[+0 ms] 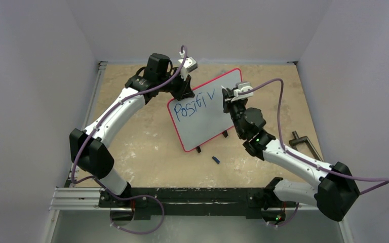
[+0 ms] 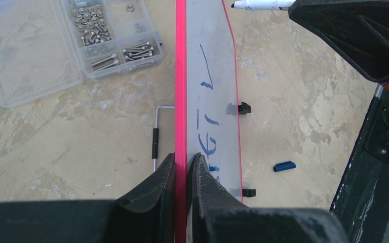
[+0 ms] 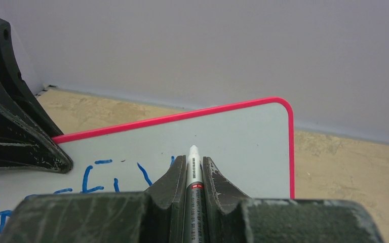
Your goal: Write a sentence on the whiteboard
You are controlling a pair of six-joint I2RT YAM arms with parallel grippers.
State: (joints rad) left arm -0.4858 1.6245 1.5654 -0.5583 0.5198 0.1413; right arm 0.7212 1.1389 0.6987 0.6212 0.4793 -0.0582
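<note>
The whiteboard [image 1: 207,121], white with a thin red frame, stands tilted on two black clip feet [image 1: 199,149] in the middle of the table. "Positiv" is written on it in blue. My left gripper [image 1: 185,87] is shut on the board's upper red edge [image 2: 181,76], one finger on each side [image 2: 183,157]. My right gripper [image 1: 229,98] is shut on a white marker [image 3: 193,154]. The marker's tip points at the bare white surface [image 3: 238,136] just right of the last blue stroke. In the left wrist view the marker [image 2: 261,4] shows at the top.
A blue marker cap [image 1: 216,160] lies on the table in front of the board. A black-handled metal tool [image 1: 304,143] lies at the right. Behind the board the left wrist view shows a clear plastic box of screws [image 2: 71,40] and a hex key [image 2: 154,136].
</note>
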